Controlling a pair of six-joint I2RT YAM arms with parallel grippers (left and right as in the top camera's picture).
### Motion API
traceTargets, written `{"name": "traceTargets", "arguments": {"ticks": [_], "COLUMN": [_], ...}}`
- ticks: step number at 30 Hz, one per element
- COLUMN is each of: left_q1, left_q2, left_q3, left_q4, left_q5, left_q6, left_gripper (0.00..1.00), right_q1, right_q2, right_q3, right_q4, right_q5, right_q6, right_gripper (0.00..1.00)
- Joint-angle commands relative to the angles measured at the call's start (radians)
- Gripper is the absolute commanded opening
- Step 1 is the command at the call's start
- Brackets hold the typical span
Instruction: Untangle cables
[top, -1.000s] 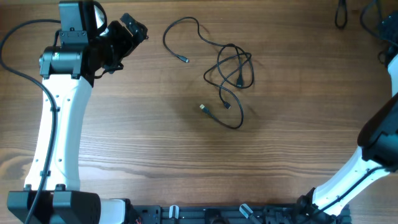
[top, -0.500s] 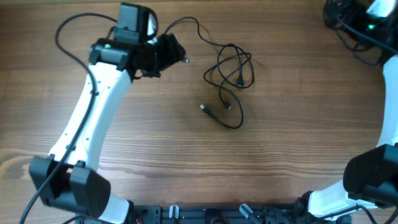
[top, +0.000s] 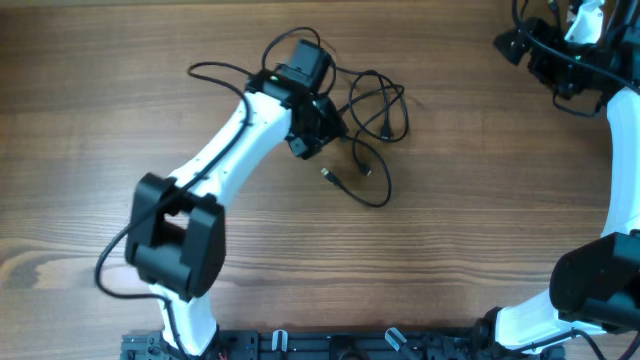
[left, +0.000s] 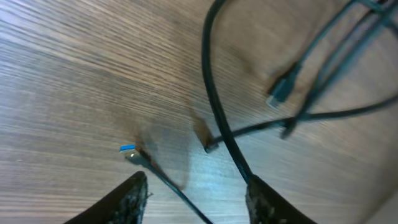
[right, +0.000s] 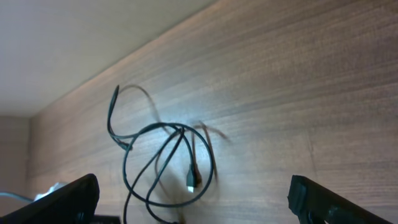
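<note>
Tangled black cables (top: 372, 112) lie on the desk (top: 480, 220), near the middle of its far edge. The left gripper (left: 196, 186) hangs over them, spread. The right gripper (right: 193, 193), also spread, is at the far right corner.

Left tool (left: 196, 194) hangs over cables (top: 376, 108) lying on table (top: 480, 230).

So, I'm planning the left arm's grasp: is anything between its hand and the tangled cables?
Nothing visible does. The left hand hangs open right above the black cables, one strand running down toward it. Only bare wooden table lies around them.
</note>
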Motion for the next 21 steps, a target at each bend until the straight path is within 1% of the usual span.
{"name": "traceTargets", "arguments": {"ticks": [1, 3, 7, 13, 14, 15, 16, 17, 21], "left_q1": [-0.003, -0.003, -0.004, -0.006, -0.006, -0.005, -0.003, 0.001, 0.011], "left_q2": [0.059, 0.075, 0.076, 0.076, 0.076, 0.076, 0.076, 0.076, 0.076], "left_q3": [-0.007, -0.007, -0.007, -0.007, -0.007, -0.007, -0.006, -0.006, -0.006], "left_q4": [0.030, 0.061, 0.103, 0.118, 0.124, 0.135, 0.145, 0.153, 0.179], "left_q5": [-0.036, -0.047, -0.114, -0.114, -0.113, -0.110, -0.110, -0.102, -0.066], "left_q6": [-0.035, -0.035, -0.035, -0.035, -0.035, -0.034, -0.034, -0.024, -0.019], "left_gripper": [0.47, 0.45, 0.40, 0.36, 0.41, 0.51, 0.59, 0.63, 0.65], "right_q1": [0.005, 0.005, 0.008, 0.009, 0.009, 0.009, 0.009, 0.009, 0.009], "right_q2": [-0.004, -0.004, -0.004, -0.004, -0.003, -0.002, 0.002, 0.004, 0.009], "right_q3": [0.003, 0.003, 0.003, 0.003, 0.003, 0.003, 0.003, 0.002, 0.002], "right_q4": [-0.027, -0.046, -0.064, -0.077, -0.077, -0.077, -0.077, -0.078, -0.082], "right_q5": [0.016, 0.016, 0.016, 0.024, 0.024, 0.026, 0.032, 0.032, 0.032], "right_q6": [-0.032, -0.032, -0.032, -0.058, -0.072, -0.076, -0.076, -0.076, -0.076], "right_gripper": [1.00, 1.00, 1.00, 1.00, 1.00, 1.00, 1.00, 1.00, 1.00]}}
